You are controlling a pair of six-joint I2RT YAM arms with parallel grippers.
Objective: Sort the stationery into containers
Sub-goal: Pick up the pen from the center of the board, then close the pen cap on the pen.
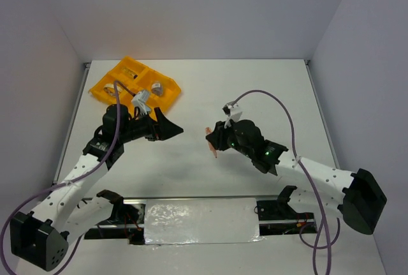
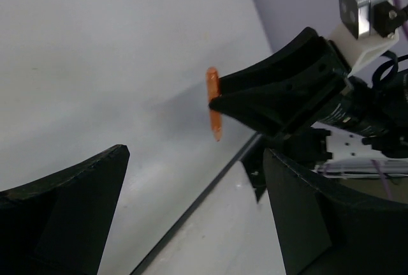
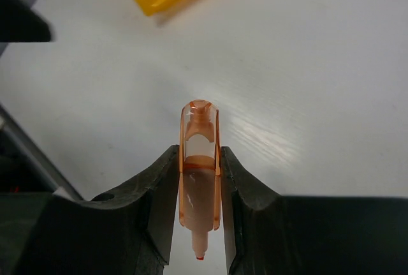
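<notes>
While right gripper [image 3: 199,160] pinches orange piece [image 3: 200,128] over middle of table [image 1: 255,83], left gripper [image 1: 164,127] spread beside tray [image 1: 101,89] at far-left corner: bring it to left gripper, release once left gripper has closed on it.

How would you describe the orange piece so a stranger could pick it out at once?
On the white table, find the right claw near the middle. Clamped there is a slim, see-through orange piece with a rounded cap. Unlike the items in the orange-yellow tray at the far left, it is held in a claw.
</notes>
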